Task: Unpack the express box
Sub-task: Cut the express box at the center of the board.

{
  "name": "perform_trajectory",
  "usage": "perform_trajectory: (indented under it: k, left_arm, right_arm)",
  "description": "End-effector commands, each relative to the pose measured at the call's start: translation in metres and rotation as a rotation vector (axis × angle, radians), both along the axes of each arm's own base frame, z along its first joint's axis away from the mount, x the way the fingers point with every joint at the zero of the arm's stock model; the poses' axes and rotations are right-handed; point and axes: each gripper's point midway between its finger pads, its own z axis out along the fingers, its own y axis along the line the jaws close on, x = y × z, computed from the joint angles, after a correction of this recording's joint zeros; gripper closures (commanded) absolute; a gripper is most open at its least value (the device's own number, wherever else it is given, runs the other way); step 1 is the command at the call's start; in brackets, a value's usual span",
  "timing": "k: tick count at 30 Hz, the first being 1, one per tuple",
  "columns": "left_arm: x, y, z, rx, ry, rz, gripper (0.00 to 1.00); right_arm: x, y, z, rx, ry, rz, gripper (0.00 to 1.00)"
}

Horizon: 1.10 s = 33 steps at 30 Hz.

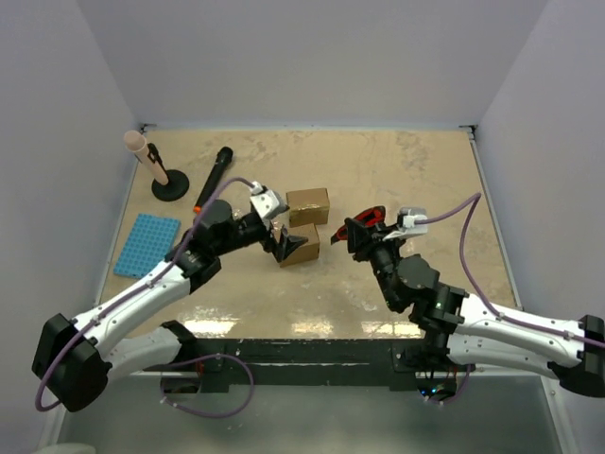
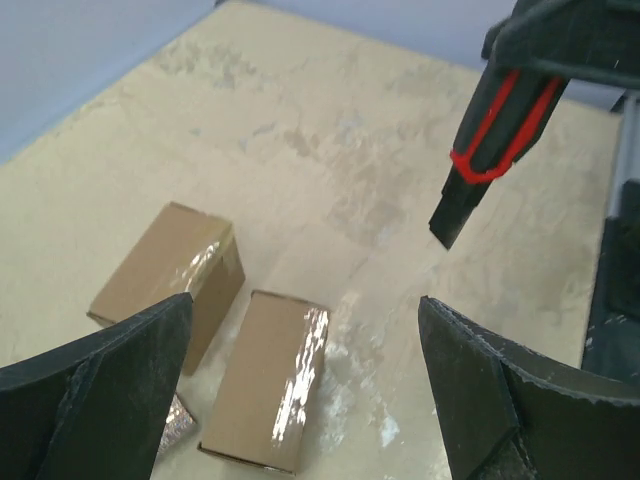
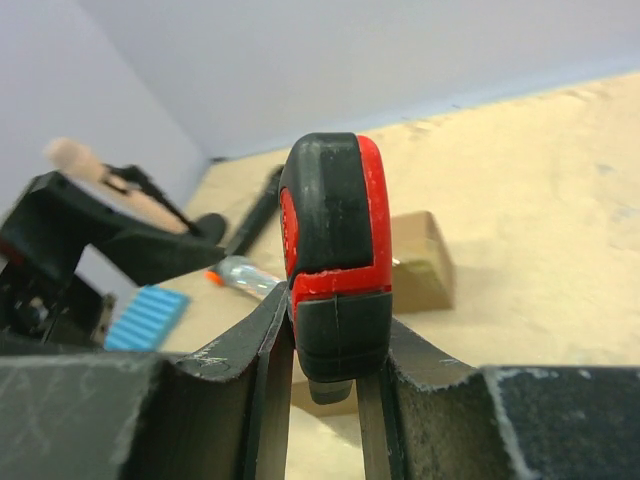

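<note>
**Near box**: lies on the tabletop near centre. The far box sits just beside it at 12 o'clock. In the left wrist view its long axis runs roughly 12 to 6, with tape glinting along the top.

**Left pincer**: jaws wide apart and empty, hovering over the near box's 9 o'clock side. This is the nearer arm.

**Right pincer**: clamped on the red-and-black cutter, at 3 o'clock of the near box. The cutter's nose points boxward, with bare tabletop between.

**Coming move (judged):** the cutter travels toward 9 o'clock onto the tape. The left pincer overhead is the likeliest obstruction.

**Surroundings:** mat, stand and microphone lie toward 9 to 10 o'clock, well apart from the boxes.
</note>
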Motion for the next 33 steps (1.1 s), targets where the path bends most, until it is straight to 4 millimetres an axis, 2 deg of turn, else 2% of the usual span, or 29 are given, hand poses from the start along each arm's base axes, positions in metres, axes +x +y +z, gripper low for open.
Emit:
perform_trajectory:
  k: [1, 2, 3, 4, 7, 10, 13, 14, 16, 17, 19, 20, 24, 26, 33]
  left_arm:
    - [0.011, -0.006, -0.035, 0.175, -0.155, 0.134, 0.00]
    - [0.012, -0.010, -0.049, 0.232, -0.172, 0.127, 0.00]
    - [0.012, -0.012, -0.053, 0.247, -0.175, 0.128, 0.00]
    - [0.018, -0.010, -0.052, 0.232, -0.190, 0.169, 0.00]
    - [0.018, -0.008, -0.045, 0.187, -0.275, 0.181, 0.00]
    - [0.017, -0.013, -0.047, 0.247, -0.349, 0.119, 0.00]
    - [0.022, -0.019, -0.061, 0.364, -0.390, 0.043, 0.00]
    - [0.025, -0.022, -0.072, 0.411, -0.398, 0.005, 0.00]
    - [0.032, -0.028, -0.073, 0.424, -0.387, -0.036, 0.00]
    - [0.035, -0.030, -0.084, 0.448, -0.368, -0.061, 0.00]
    - [0.041, -0.035, -0.085, 0.448, -0.354, -0.090, 0.00]
    - [0.045, -0.035, -0.093, 0.467, -0.339, -0.103, 0.00]
    - [0.054, -0.038, -0.099, 0.467, -0.311, -0.133, 0.00]
    - [0.054, -0.038, -0.113, 0.491, -0.274, -0.162, 0.00]
    - [0.040, -0.042, -0.136, 0.498, -0.174, -0.253, 0.04]
  right_arm:
    - [0.011, -0.017, -0.021, 0.019, 0.032, -0.175, 1.00]
    - [0.012, -0.017, -0.024, 0.011, 0.034, -0.189, 1.00]
    - [0.014, -0.013, -0.031, -0.010, 0.039, -0.193, 1.00]
    - [0.015, -0.012, -0.032, -0.002, 0.037, -0.196, 1.00]
    - [0.017, -0.010, -0.037, -0.017, 0.038, -0.210, 1.00]
    - [0.018, -0.009, -0.040, -0.043, 0.043, -0.215, 1.00]
    - [0.015, -0.012, -0.037, -0.028, 0.038, -0.203, 1.00]
    - [0.014, -0.013, -0.036, -0.019, 0.035, -0.195, 1.00]
    - [0.012, -0.014, -0.039, -0.016, 0.035, -0.180, 1.00]
    - [0.011, -0.016, -0.037, -0.002, 0.032, -0.173, 1.00]
    - [0.010, -0.015, -0.041, -0.007, 0.034, -0.161, 1.00]
    - [0.010, -0.014, -0.043, -0.014, 0.036, -0.156, 1.00]
    - [0.009, -0.011, -0.044, -0.006, 0.034, -0.134, 1.00]
    - [0.009, -0.009, -0.044, 0.001, 0.025, -0.132, 1.00]
    - [0.016, -0.007, -0.045, 0.021, -0.024, -0.173, 1.00]
